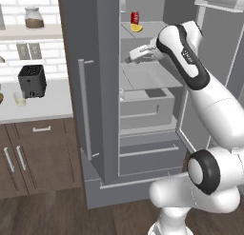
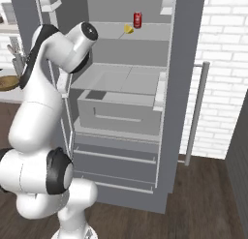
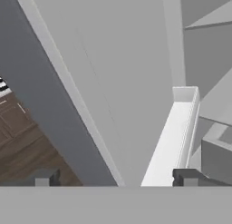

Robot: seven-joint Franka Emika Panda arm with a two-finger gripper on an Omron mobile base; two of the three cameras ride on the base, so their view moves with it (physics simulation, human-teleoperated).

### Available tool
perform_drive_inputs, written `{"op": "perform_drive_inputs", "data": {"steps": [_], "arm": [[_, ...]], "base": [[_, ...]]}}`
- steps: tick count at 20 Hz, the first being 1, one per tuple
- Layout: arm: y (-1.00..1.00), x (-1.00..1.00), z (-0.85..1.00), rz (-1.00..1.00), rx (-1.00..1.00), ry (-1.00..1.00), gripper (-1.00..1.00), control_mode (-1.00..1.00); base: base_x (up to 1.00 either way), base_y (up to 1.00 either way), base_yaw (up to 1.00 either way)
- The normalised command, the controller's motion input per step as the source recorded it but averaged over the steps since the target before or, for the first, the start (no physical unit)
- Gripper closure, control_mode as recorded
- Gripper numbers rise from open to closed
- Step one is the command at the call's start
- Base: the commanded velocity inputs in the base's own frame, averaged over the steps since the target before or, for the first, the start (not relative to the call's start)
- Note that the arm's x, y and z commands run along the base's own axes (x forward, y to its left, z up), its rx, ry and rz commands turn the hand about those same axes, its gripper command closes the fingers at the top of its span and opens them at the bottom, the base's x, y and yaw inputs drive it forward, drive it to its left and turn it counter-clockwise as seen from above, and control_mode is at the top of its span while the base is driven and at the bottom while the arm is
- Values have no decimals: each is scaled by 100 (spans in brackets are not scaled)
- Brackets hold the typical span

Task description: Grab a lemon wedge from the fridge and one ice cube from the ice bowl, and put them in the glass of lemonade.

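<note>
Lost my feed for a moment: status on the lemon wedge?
Gripper open, empty, inside the open fridge. Lemon wedge on upper shelf beside red can, untouched. Nothing blocking it.

the fridge (image 1: 102, 86) looks like matt dark grey metal, its bar handle (image 1: 85, 110) smooth silvery metal. the cupboards (image 1: 38, 153) at lower left and the floor (image 2: 203, 204) are brown wood. the arm (image 1: 214, 115) is glossy white plastic.

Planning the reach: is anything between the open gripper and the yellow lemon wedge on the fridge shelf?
Nothing visible blocks it. The open gripper sits one shelf below the yellow lemon wedge; a red can stands just behind the wedge in the dark grey fridge.
</note>
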Motion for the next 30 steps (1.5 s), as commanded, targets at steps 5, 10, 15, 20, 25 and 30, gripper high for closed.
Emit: {"op": "perform_drive_inputs", "data": {"steps": [5, 10, 15, 20, 25, 30], "arm": [[1, 56, 0, 0, 0, 0, -100, -100], [45, 6, 0, 3, 0, 0, -100, -100], [85, -8, 0, 9, 0, 0, -100, -100], [96, -35, 0, 9, 0, 0, -100, -100], [98, -32, 0, 8, 0, -1, -100, -100], [90, -14, 0, 6, 0, -6, -100, -100]], "base": [[0, 0, 0], [0, 0, 0], [0, 0, 0], [0, 0, 0], [0, 0, 0], [0, 0, 0]]}}
